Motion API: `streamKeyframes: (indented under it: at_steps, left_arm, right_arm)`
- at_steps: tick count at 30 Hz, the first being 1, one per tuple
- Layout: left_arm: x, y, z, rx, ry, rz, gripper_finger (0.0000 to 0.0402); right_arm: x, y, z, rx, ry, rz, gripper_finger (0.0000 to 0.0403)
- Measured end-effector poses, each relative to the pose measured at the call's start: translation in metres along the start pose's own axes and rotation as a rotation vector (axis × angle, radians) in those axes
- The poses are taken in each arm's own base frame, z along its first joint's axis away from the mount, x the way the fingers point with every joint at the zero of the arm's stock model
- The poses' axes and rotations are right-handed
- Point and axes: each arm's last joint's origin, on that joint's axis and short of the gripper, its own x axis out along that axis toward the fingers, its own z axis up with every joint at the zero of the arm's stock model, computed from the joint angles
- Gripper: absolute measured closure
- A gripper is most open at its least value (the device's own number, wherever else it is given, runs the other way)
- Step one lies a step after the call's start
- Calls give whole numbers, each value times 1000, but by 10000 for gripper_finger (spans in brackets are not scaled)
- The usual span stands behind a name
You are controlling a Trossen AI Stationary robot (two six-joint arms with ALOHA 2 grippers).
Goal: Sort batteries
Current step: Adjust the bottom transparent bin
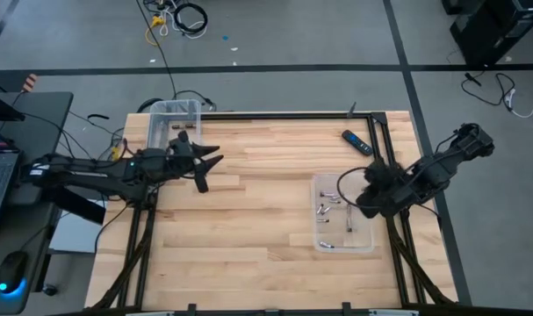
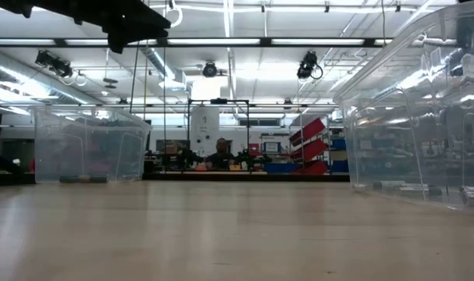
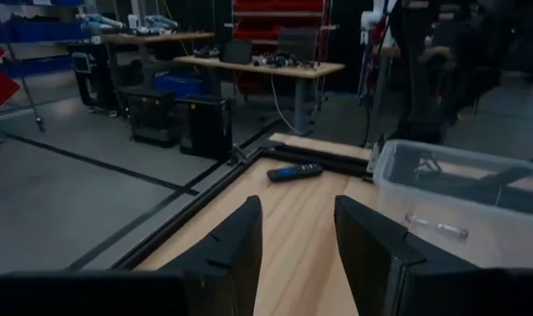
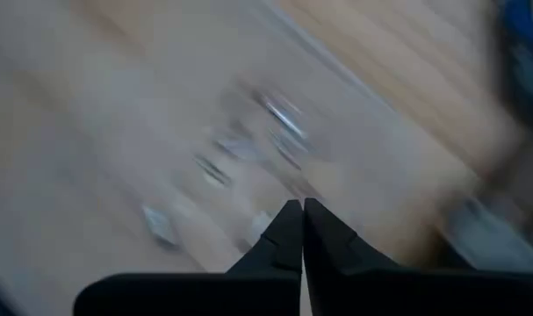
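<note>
Right gripper [image 4: 301, 211] is our working claw: its two dark fingers are pressed tip to tip, and we see nothing pinched between them; it hangs over the clear plastic tray [image 1: 368, 247] on the right side of the wooden table [image 1: 248, 254], at the tray's right-hand edge in the high view. Below and ahead of those closed tips lie the small silvery cylindrical batteries [image 1: 323, 211], scattered across the tray floor (the right wrist view is smeared, so we cannot read any single cell's long axis there); from above, several lie slanted and at differing angles, mostly toward the tray's left half, away from the claw. That is the relation the next move turns on, in our judgement: the claw must open and travel leftward over the tray, then turn to cross a cell's long axis. Farther off, the left gripper [image 1: 209, 162] waits with its fingers apart beside the clear plastic bin [image 1: 154, 123] at the far left corner, well away from the tray; the right arm is plainly nearer.
</note>
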Motion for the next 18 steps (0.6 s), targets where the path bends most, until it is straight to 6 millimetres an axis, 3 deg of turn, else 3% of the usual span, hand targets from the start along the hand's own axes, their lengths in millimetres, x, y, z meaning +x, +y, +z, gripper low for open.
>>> streamKeyframes:
  at_steps: [5,13,18]
  left_arm:
    - [7,-3,-5,10,25,5,259]
    - [12,-5,-6,5,21,5,259]
    - [12,-5,-5,1,8,4,259]
  right_arm:
    - [13,-4,-8,80,119,-55,403]
    - [58,-2,-36,126,418,-322,403]
    - [74,4,-46,101,459,-374,403]
